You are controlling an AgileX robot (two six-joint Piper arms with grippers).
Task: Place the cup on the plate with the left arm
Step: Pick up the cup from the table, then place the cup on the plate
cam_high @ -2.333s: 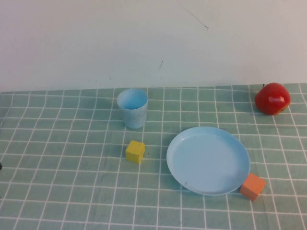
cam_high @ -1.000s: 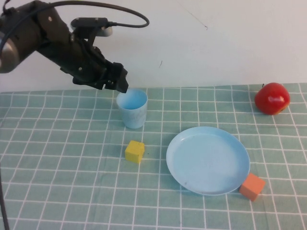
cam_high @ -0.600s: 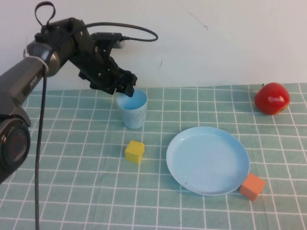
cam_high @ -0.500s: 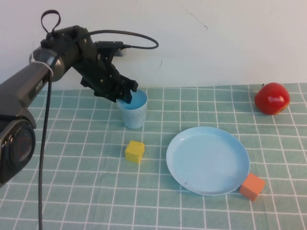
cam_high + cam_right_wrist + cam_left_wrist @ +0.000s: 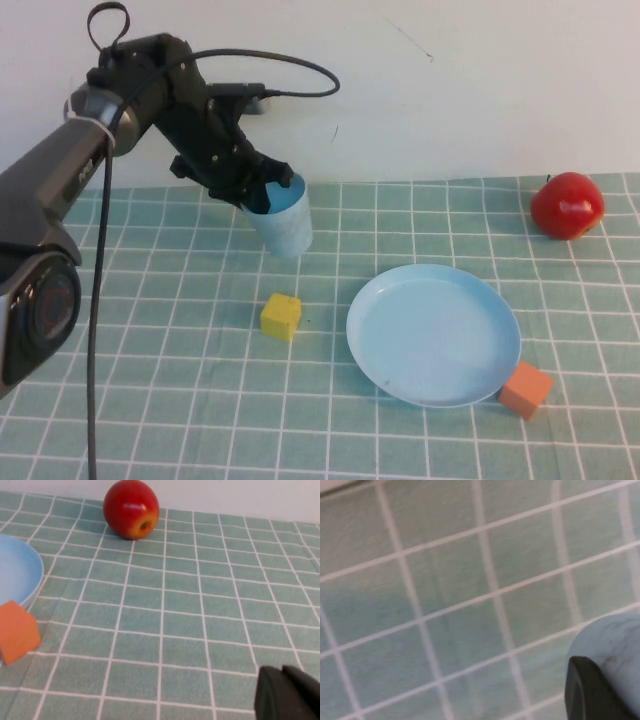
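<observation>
The left gripper [image 5: 268,190] is closed on the rim of the cup [image 5: 281,221], which hangs tilted near the far edge of the table, left of centre. The plate [image 5: 434,334] lies right of centre, nearer the front edge. The grip on the thin rim looks small, so I think the cup could slip or tip during the carry; the right gripper [image 5: 287,692], by the right edge, seems closed.

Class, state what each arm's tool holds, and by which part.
Left tool grips the cup at its rim. Right tool, well away from the apple, holds nothing.
</observation>
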